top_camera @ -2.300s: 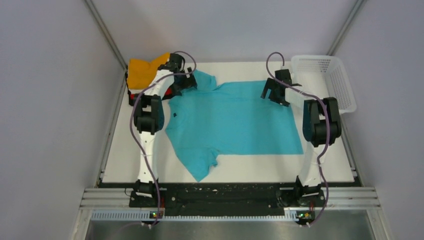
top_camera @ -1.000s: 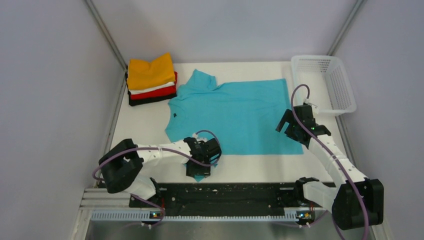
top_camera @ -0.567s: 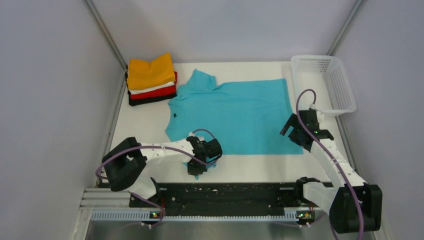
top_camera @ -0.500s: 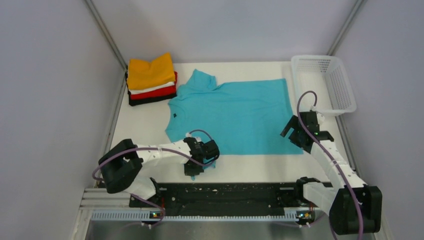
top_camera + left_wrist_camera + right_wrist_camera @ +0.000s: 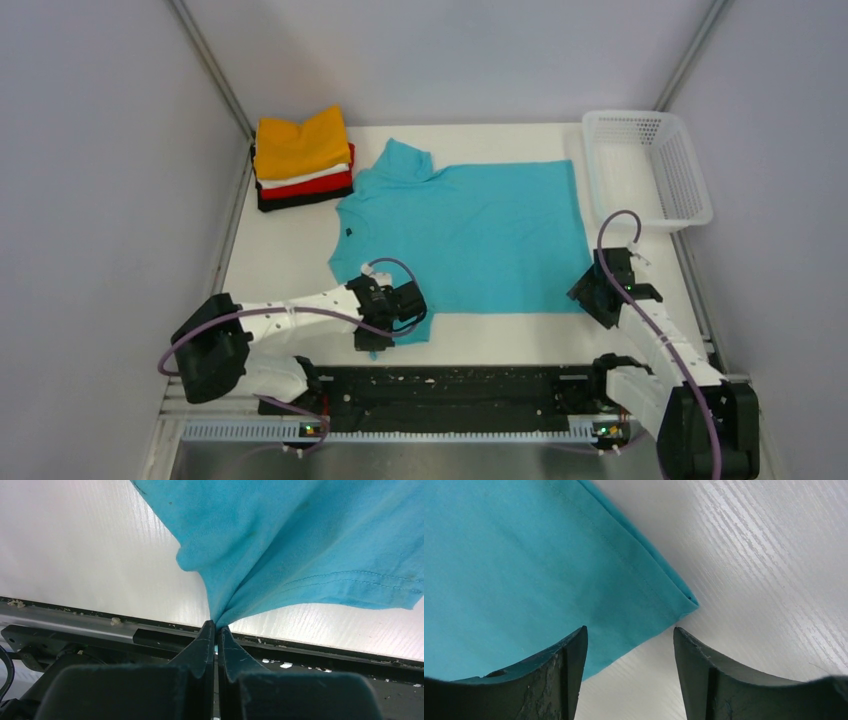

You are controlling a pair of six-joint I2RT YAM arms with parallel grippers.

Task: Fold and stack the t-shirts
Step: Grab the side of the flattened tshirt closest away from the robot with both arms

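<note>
- My left pincer (image 5: pixel 216 626) thinly pinches the sleeve tip of the soft turquoise cloth t-shirt (image 5: pixel 310 540); pulling may free it.
- My right pincer (image 5: pixel 629 637) stands spread; the hem corner at one o'clock may escape.

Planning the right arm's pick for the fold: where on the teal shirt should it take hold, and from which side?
Its near hem corner, from the near right. The teal shirt lies flat, and that corner juts out onto the table; the right gripper is lined up on it, open.
</note>
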